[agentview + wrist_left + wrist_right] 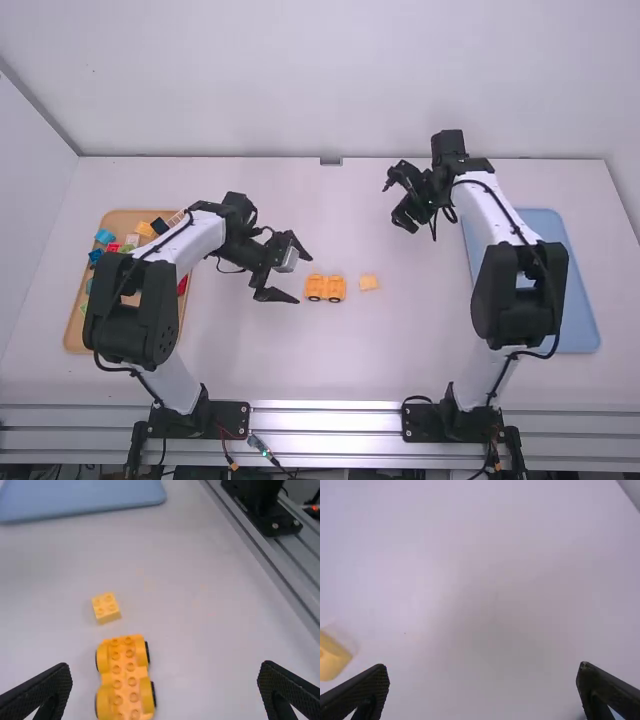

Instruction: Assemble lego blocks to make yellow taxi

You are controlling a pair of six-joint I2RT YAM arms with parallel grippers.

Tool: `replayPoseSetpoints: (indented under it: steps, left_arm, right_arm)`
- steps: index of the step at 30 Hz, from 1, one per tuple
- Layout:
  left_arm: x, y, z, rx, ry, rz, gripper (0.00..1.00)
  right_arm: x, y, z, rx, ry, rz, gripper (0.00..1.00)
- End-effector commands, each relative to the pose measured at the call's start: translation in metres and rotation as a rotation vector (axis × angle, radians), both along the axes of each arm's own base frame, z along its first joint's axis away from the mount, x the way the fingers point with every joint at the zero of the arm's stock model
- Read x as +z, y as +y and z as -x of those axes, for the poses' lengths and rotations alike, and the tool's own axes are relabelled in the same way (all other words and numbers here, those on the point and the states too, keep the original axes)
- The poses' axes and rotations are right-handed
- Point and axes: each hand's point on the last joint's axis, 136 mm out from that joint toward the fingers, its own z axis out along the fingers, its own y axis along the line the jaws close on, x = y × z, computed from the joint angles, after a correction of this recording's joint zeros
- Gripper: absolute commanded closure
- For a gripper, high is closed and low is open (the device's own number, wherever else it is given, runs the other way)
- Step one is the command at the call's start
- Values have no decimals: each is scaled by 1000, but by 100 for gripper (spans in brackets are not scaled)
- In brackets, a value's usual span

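Left gripper (298, 277): jaws wide open, nothing between them. It sits just left of the yellow-orange plastic car base with black wheels (325, 288), apart from it. Base stands on its wheels on the white tabletop (330, 370), near the middle, studs up, rounded fenders at both ends.

Small yellow studded plastic block (369, 282) lies just right of the base in the high view, studs up, with a gap between them. So the taxi is in two separate pieces here, block off the base.

Right gripper (398, 208): jaws also wide open, holding nothing. It's up over the far part of the tabletop, beyond the block and to its right. Its wrist view has a yellow piece at the edge, cut off; can't tell which one.

Light wooden tray (76, 343) at far left, partly under the left arm, holds mixed loose blocks: cyan (104, 236), yellow (145, 230) and red (182, 285) among them. Flat light-blue tray (582, 310) at far right, partly under the right arm.
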Motion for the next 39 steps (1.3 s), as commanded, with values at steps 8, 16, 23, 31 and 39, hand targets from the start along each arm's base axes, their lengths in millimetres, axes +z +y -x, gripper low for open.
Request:
replayPoseSetpoints:
  steps: [8, 16, 23, 31, 39]
  left_arm:
    - [12, -8, -8, -23, -87, 95, 1]
    - [0, -24, -24, 82, -17, 161, 1]
    - [-23, -32, -33, 171, 11, 140, 1]
    - [-32, -30, -33, 197, 7, 133, 1]
    - [-32, -33, -30, 197, 34, 134, 1]
  right_arm:
    - [15, 64, 73, 655, -99, -406, 1]
    - [-49, 61, 84, 569, -110, -426, 1]
    - [-75, 66, 106, 578, -144, -489, 1]
    - [-100, 70, 119, 608, -105, -552, 1]
    - [-118, 67, 119, 604, -52, -595, 1]
